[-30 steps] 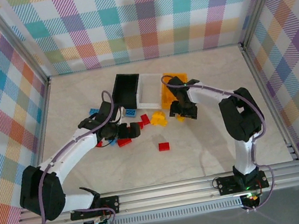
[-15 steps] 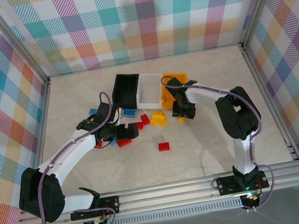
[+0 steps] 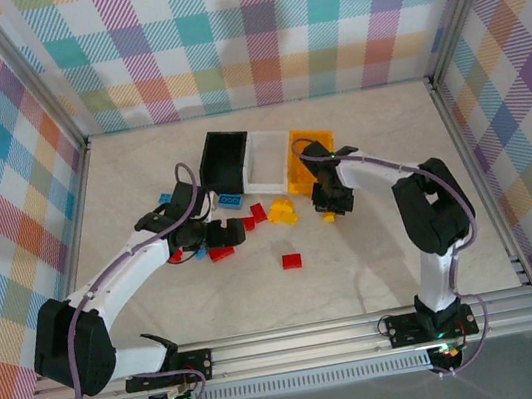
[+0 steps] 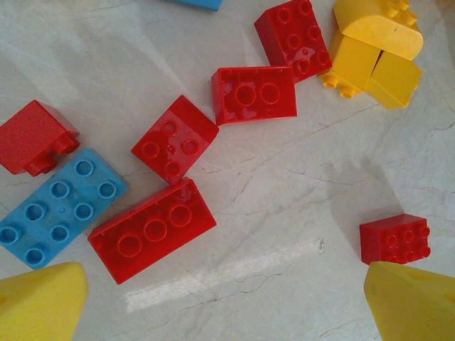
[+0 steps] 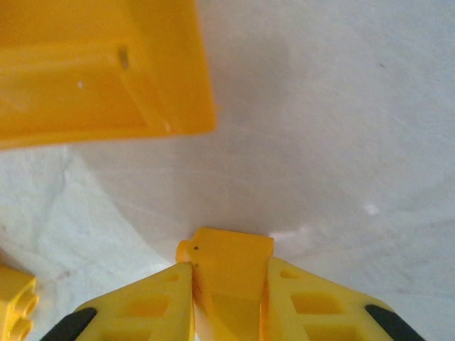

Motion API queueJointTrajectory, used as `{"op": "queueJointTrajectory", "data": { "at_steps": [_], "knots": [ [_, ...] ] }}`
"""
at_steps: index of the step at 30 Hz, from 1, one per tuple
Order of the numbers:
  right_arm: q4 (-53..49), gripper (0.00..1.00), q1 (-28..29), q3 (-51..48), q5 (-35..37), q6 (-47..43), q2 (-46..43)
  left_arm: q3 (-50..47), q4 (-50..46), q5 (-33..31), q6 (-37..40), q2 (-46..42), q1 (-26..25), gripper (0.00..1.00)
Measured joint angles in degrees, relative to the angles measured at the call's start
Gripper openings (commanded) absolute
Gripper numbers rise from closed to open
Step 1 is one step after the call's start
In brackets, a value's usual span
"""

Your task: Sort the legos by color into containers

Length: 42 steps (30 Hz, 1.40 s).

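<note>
A yellow brick (image 5: 227,249) was clamped in the right pincer (image 5: 227,275), near the yellow bin (image 5: 99,71) and outside it. The left pincer (image 4: 227,305) was spread wide above the counter (image 4: 284,185), where red bricks (image 4: 153,229) and a blue brick (image 4: 60,213) lay close together.

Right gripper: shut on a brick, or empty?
The right gripper is shut on a yellow brick, pinched between both fingers in its wrist view, beside the yellow bin.

Pastel plaid walls (image 3: 259,28) on three sides, pale marbled tabletop (image 3: 358,266), aluminium frame rails (image 3: 309,340), even light
</note>
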Motion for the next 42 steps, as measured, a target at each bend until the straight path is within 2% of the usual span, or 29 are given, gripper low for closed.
{"op": "queueJointTrajectory", "data": {
  "at_steps": [7,12,20,24,27,29,32,38,42],
  "knots": [
    [-2.56,0.26,0.11,0.61,-1.11,-2.1,-7.8,-0.07,0.02,0.02,-0.02,0.04,0.04,1.0],
    [-4.33,0.28,0.11,8.31,-1.2,-4.66,-7.82,-0.07,0.09,0.15,-0.42,0.39,0.09,1.0],
    [-3.93,0.3,-1.03,27.06,-0.92,-9.97,3.96,-0.07,-0.02,0.2,-0.5,1.03,0.24,1.0],
    [-3.34,0.32,-2.4,31.34,-1.05,-11.52,11.65,-0.07,-0.39,0.2,-0.46,1.01,0.24,1.0],
    [-3.23,0.37,-3.5,32.46,-1.05,-12.11,16.15,-0.07,-1.51,0.11,-0.42,0.81,0.24,1.0],
    [-3.43,0.48,-4.11,32.59,-1.07,-12.74,17.62,-0.07,-1.97,0.0,-0.39,0.33,0.24,1.0],
    [-3.63,0.59,-4.66,32.83,-1.07,-13.51,18.05,-0.07,-2.25,0.02,-0.39,-0.63,0.24,1.0],
    [-3.8,0.66,-4.94,32.94,-1.84,-15.61,15.93,-0.04,-3.15,0.22,-0.2,-0.98,-0.92,1.0],
    [-3.32,0.7,-4.9,27.76,-4.39,-16.06,8.02,1.66,-3.78,0.2,-0.07,0.81,-5.31,1.0]
  ]
}}
